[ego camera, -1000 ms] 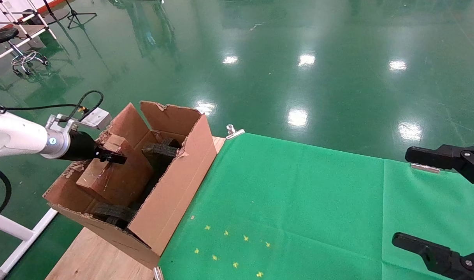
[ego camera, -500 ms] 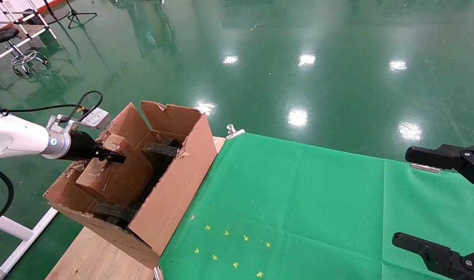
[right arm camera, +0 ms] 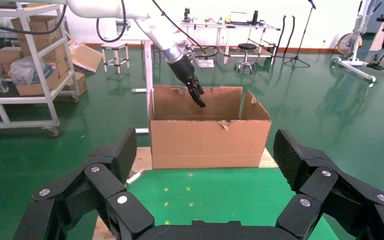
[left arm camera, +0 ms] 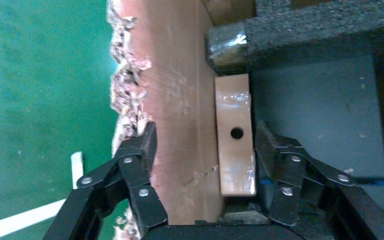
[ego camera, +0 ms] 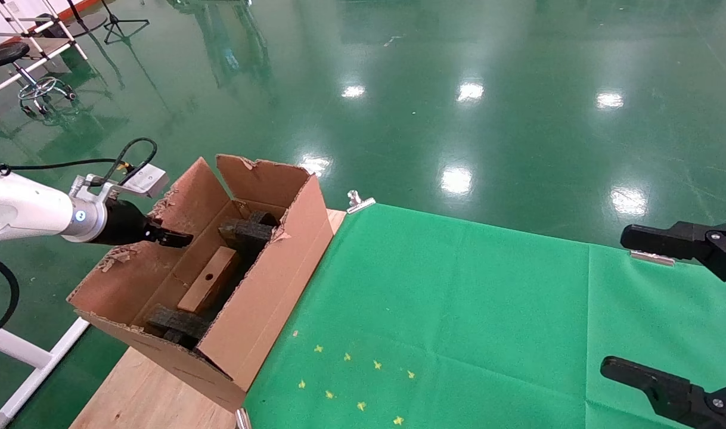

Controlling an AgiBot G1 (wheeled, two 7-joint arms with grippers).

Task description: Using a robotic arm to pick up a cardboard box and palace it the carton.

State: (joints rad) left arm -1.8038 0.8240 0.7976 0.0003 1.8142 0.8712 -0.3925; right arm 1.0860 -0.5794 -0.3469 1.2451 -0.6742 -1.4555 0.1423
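A glossy green workshop floor spreads behind a wooden desk (ego camera: 142,393) that is partly covered by a green cloth (ego camera: 458,310), with the carton (ego camera: 267,280) standing at the desk's left end, its rim ragged and its flaps up. The cardboard box (ego camera: 210,287) lies down inside the carton, narrow face with the round hole upward, wedged between black foam pieces (ego camera: 244,229) at its far end and more foam at the near end; its long axis runs along the carton's length. The robotic arm (ego camera: 35,211) reaches in from the robot's left, and the left gripper (ego camera: 172,239) hovers over the carton's left wall, above the box and apart from it. In the left wrist view the box (left arm camera: 235,135) shows below and between the fingers (left arm camera: 141,150), which are spread wide and hold nothing; one finger hangs over the torn wall, the other over the carton's interior. So the box appears released and placed, and what is left is, by my judgement, a straight lift out; the torn left wall just under the finger is the thing most likely to catch. The right gripper (right arm camera: 205,200) is parked well away over the green cloth at the desk's right end, fingers apart and empty, facing the carton from a distance.
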